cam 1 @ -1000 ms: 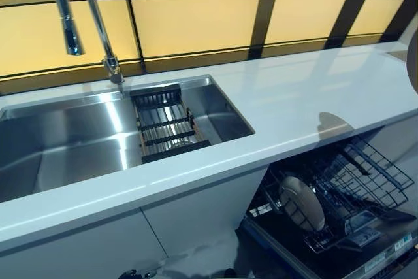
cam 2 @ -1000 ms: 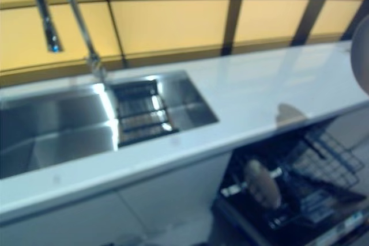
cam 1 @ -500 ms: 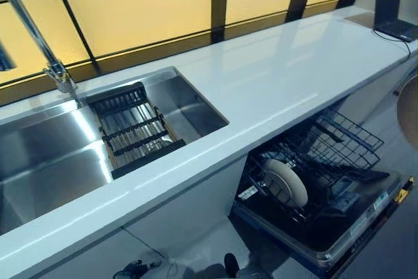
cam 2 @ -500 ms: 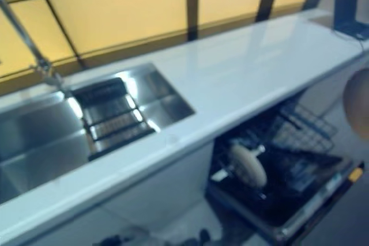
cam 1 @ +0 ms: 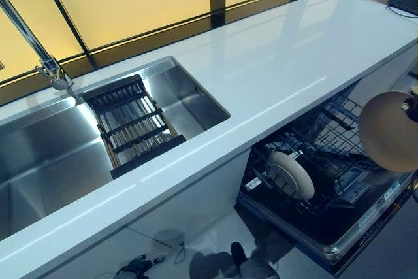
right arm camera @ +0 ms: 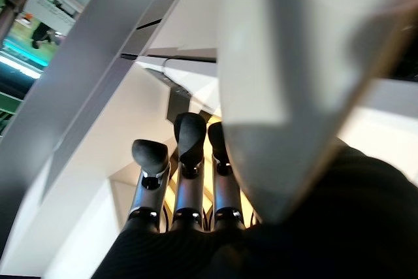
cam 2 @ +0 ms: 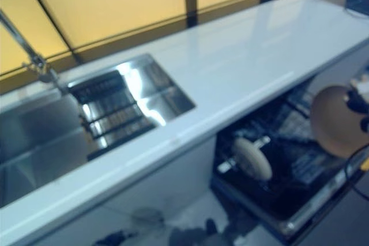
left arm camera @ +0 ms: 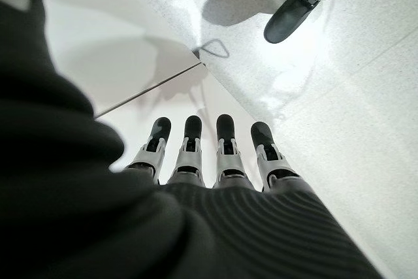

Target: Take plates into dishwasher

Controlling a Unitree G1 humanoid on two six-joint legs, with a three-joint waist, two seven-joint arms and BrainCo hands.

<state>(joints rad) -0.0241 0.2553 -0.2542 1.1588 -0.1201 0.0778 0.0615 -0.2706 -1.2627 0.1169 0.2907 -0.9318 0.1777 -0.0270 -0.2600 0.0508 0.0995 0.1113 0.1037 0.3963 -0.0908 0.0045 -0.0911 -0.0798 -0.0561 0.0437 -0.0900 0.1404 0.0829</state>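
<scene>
1. White countertop (cam 1: 274, 63) and steel sink (cam 1: 59, 148) far left of the right hand (right arm camera: 186, 181).
2. Right hand clamped on tan plate (cam 1: 388, 130), above open dishwasher rack (cam 1: 326, 161).
3. Another plate (cam 1: 292, 174) upright in rack below.
4. Left hand (left arm camera: 209, 161) relaxed, empty, over floor.

From very close, the right hand (right arm camera: 189, 181) shows as a row of silver fingers (right arm camera: 185, 161) with dark tips, rising out of the dark ribbed cover that fills the lower corner. A pale plate (right arm camera: 287, 89) lies right against them, its broad face crossing most of the frame and its tan rim (right arm camera: 353, 106) running diagonally beside the cover. Past the fingertips, pale slanted panels and a grey beam (right arm camera: 98, 50) recede toward a small teal-lit patch (right arm camera: 26, 24) in the far corner.
</scene>
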